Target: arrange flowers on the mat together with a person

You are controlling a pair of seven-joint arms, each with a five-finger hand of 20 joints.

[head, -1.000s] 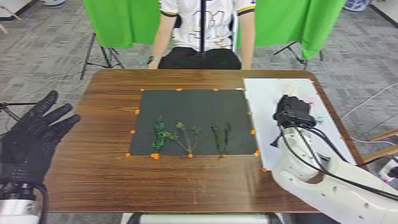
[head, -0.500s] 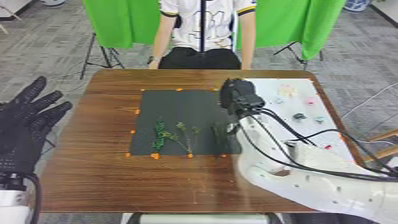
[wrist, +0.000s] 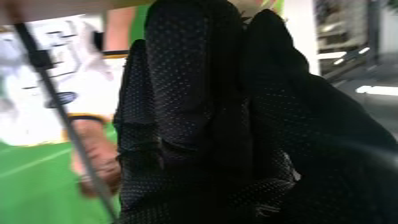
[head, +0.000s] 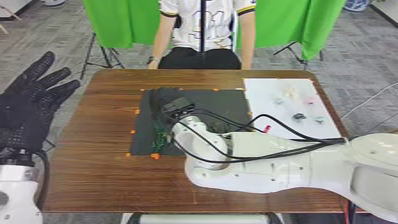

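In the head view my right hand (head: 163,101) is over the upper left of the dark mat (head: 213,98). A green sprig (head: 160,136) lies on the mat's left side, partly behind the hand and forearm; the arm covers the stems farther right. In the right wrist view, thumb and fingers of my right hand (wrist: 182,100) come together round a pale pinkish flower (wrist: 252,7), mostly hidden by the glove. My left hand (head: 31,107) is off the table's left side, open, its fingers spread.
A white sheet (head: 271,87) on the right of the brown table (head: 98,170) carries several small flowers, among them a pale yellow one (head: 290,92) and a dark teal one (head: 299,116). Orange tape marks the mat's edge. My right forearm (head: 266,167) spans the table's near right part.
My right hand has moved left from the white sheet, across the mat to its upper left. The right arm now covers the stems on the right. My left hand has risen slightly.
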